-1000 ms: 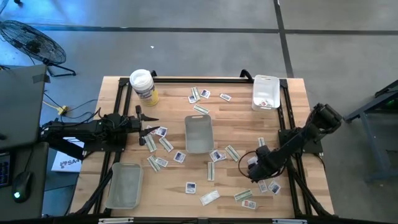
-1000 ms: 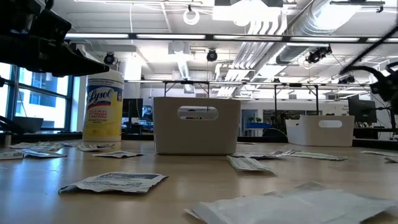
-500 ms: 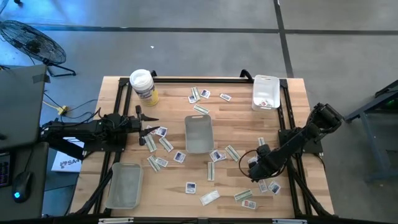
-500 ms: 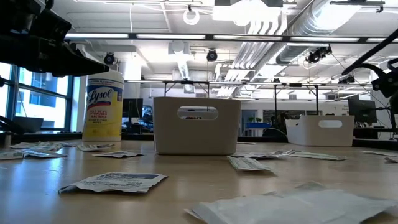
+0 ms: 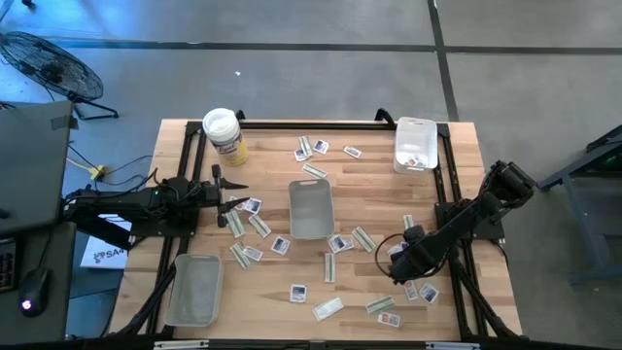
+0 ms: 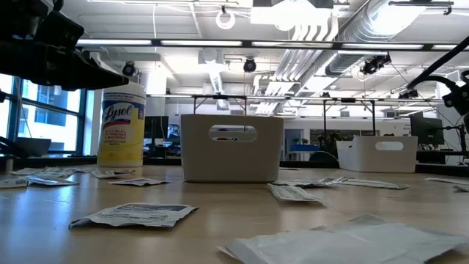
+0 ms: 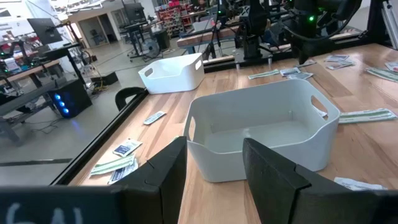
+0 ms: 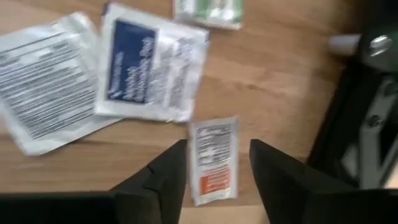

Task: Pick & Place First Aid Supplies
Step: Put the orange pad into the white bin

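The first aid supplies (image 5: 259,226) are small flat packets scattered over the wooden table. In the right wrist view, a small white packet with orange print (image 8: 213,165) lies flat on the wood. My right gripper (image 8: 216,148) is open and points down, with one finger on either side of that packet. It hovers near the table's right near corner (image 5: 398,264). Beside it lie a white packet with blue print (image 8: 152,62) and another white packet (image 8: 43,78). My left gripper (image 7: 214,155) is open and level at the table's left side (image 5: 233,204), facing the white bin (image 7: 267,124).
A white bin (image 5: 311,209) stands mid-table, and a second one (image 5: 416,144) stands at the far right. A clear tray (image 5: 194,290) sits near left. A yellow-labelled tub (image 5: 224,131) stands far left. The black frame rails (image 5: 452,209) run close to my right gripper.
My right arm's wrist has tipped a little above the packets near the table's right near corner, staying over the same spot. The packets on the table lie as before.
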Robot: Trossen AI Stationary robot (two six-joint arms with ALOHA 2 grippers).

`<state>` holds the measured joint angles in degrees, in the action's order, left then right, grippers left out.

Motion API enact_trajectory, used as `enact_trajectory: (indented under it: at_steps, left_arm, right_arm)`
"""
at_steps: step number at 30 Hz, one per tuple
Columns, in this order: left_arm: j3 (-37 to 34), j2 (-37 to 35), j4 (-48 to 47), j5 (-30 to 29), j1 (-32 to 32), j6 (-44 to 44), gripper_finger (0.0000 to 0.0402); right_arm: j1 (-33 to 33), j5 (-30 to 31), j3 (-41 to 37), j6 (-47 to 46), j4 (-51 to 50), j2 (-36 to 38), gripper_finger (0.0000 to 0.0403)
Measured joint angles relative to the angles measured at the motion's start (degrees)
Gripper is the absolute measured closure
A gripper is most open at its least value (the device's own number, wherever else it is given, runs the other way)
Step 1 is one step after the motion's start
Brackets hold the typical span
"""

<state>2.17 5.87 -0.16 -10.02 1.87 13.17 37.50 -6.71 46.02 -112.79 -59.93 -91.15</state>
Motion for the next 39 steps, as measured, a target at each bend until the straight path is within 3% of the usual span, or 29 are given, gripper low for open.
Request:
enact_trajectory:
  at_steps: [5, 19, 31, 39]
  left_arm:
    - [0.01, -0.01, 0.00, 0.00, 0.00, 0.00, 0.0247]
    - [0.00, 0.01, 0.00, -0.02, -0.01, 0.00, 0.0247]
    - [0.01, -0.01, 0.00, -0.03, -0.02, 0.00, 0.0247]
    - [0.01, 0.01, 0.00, 0.00, 0.00, 0.00, 0.0247]
  right_arm:
    - [-0.25, 1.12, 0.00, 0.27, -0.02, 0.02, 0.0229]
    - [-3.69, 1.00, -0.15, 3.88, -0.31, 0.05, 0.0271]
    - [-3.67, -0.20, -5.42, 3.76, 6.31, 1.14, 0.0274]
    - [-3.43, -1.85, -8.43, 3.32, 12.25, 2.34, 0.0307]
